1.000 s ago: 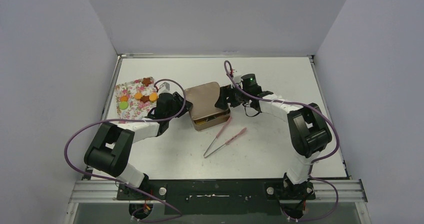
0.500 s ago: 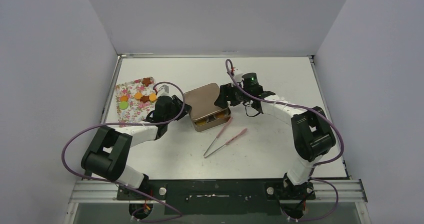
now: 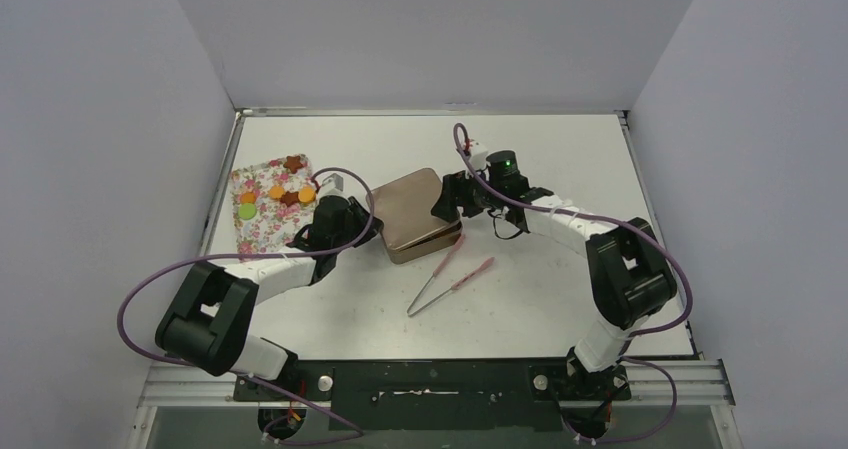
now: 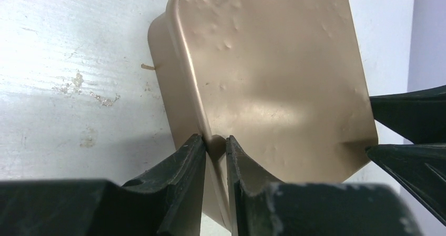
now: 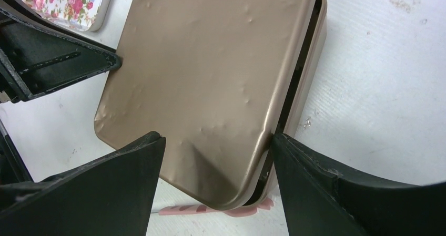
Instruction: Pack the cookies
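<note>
The left gripper (image 4: 214, 144) is clenched on the rim of a bronze lid (image 4: 273, 62), its two fingers (image 4: 192, 165) pinching the thin metal edge between them after narrowing over the past second. Across from it, the right gripper (image 5: 215, 139) has its jaws spread wide over the opposite corner of the lid, one finger against each side, in what looks like a grasp across that corner.

The lid sat tilted on the tin a second ago, leaving a gap toward the near edge. It still sits tilted on the tin, close to the middle of the table surface (image 3: 560, 159). The right wrist view shows a dark slit along one side, so the lid appears to sit slightly askew rather than fully seated. Nothing inside the tin can be seen now.

A pair of pink tongs (image 3: 448, 274) lies untouched just on the near side of the tin.

The cookies (image 3: 276, 193), orange, dark brown and one green, rest on a floral tray (image 3: 262, 227) by the left edge of the surface, toward the far left corner, just beside the left arm's wrist. With the tin covered and these pieces outside it, the packing looks unfinished. The lid would probably have to come off again before they could go in.
</note>
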Motion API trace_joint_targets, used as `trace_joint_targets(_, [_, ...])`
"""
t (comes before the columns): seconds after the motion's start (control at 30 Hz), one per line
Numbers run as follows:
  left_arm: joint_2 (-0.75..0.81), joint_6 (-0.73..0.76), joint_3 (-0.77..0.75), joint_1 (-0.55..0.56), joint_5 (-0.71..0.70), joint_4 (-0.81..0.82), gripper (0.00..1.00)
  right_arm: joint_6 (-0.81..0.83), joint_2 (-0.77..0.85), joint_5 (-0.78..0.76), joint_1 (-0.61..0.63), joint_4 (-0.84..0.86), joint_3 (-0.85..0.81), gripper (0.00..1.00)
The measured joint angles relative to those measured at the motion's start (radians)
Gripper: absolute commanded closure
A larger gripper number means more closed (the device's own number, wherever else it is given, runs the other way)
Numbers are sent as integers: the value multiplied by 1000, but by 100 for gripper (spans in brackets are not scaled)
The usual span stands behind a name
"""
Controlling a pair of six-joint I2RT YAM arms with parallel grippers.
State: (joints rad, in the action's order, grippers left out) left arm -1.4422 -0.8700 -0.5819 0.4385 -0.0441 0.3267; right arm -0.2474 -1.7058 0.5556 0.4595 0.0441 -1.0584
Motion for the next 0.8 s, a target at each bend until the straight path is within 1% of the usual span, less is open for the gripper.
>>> trace_joint_targets(0.33, [4,53,-10,31,-39,-26,82,-4,20,-10,1,27,58,26])
trace_joint_targets(0.6, [3,74,-24,60,-62,-48,77,-4,33,-63,8,54,78,25])
trace_joint_targets(0.8, [2,90,-28,85,-80,-55,76,-10,72,-106,18,61,106,21])
